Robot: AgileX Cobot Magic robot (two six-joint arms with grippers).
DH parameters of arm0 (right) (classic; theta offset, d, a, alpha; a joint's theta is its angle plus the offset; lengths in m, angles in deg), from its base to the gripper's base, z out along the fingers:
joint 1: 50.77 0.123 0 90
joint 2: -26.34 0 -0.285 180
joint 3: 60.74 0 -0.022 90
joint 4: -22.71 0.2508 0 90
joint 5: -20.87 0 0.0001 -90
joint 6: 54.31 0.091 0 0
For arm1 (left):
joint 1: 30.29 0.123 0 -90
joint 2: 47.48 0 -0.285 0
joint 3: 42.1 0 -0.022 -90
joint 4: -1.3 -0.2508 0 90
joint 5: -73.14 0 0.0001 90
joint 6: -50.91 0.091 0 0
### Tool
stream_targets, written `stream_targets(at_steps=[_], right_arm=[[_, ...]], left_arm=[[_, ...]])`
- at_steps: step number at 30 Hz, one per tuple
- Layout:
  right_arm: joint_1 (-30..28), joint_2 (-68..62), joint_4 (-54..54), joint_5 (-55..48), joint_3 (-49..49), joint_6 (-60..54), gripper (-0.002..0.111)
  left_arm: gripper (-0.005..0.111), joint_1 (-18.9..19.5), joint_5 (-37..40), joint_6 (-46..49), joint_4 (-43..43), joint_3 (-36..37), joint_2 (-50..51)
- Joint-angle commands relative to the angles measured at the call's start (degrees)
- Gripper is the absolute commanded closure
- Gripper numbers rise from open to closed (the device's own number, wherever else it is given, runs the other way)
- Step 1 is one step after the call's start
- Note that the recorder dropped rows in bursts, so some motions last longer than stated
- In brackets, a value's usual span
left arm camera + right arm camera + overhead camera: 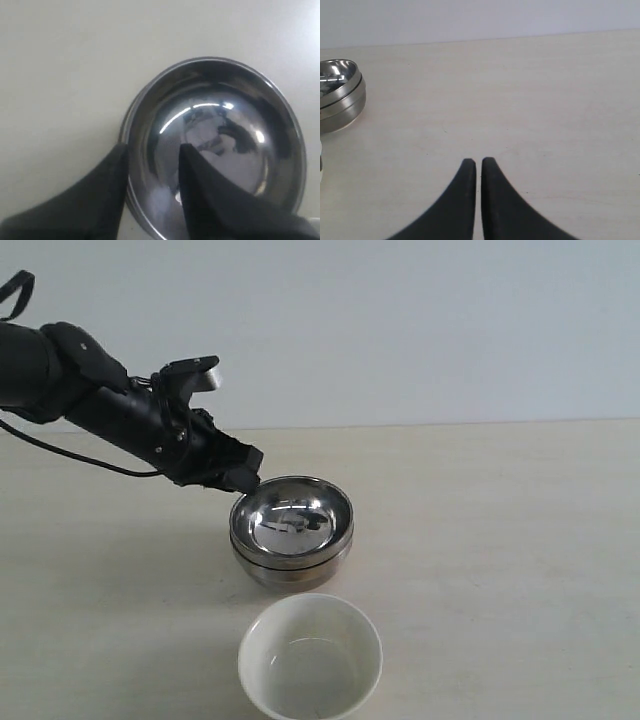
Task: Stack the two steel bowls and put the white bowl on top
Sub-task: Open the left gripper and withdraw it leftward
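The two steel bowls are nested near the table's middle, the upper steel bowl (291, 519) sitting inside the lower steel bowl (290, 570). My left gripper (246, 480) is at the upper bowl's left rim. In the left wrist view its jaws (152, 155) are apart and straddle that rim, one finger outside and one inside the steel bowl (225, 125). The gap is much wider than the rim. The white bowl (310, 660) stands upright and empty in front of the stack. My right gripper (475, 161) is shut on nothing above bare table, with the steel stack (340, 95) off to one side.
The pale table (500, 540) stretches right of the bowls. A black cable (70, 455) trails under the left arm. The right arm does not show in the exterior view.
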Motion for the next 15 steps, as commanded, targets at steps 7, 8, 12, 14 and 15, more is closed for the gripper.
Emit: stream_targets(at_steps=[7,8,12,14,15], right_arm=[[-0.38,-0.14,-0.48,0.61,-0.03,-0.01,0.108],[-0.38,-0.14,-0.48,0.61,-0.03,-0.01,0.108],[-0.38,-0.14,-0.48,0.61,-0.03,-0.01,0.108],[-0.38,-0.14,-0.48,0.61,-0.03,-0.01,0.108],[-0.38,-0.14,-0.48,0.61,-0.03,-0.01,0.108]], left_arm=[[0.074,3.55,11.61,-5.85,-7.25,1.36,-8.15],[0.074,3.55,12.13,-5.85,-7.25,2.14,-8.6],[0.074,3.33,9.62,-4.74,-6.4,7.4,-10.32],[0.074,3.33,7.97,-4.47,-6.4,9.62,-10.44],[0.074,3.33,7.27,-4.48,-6.4,10.58,-10.44]])
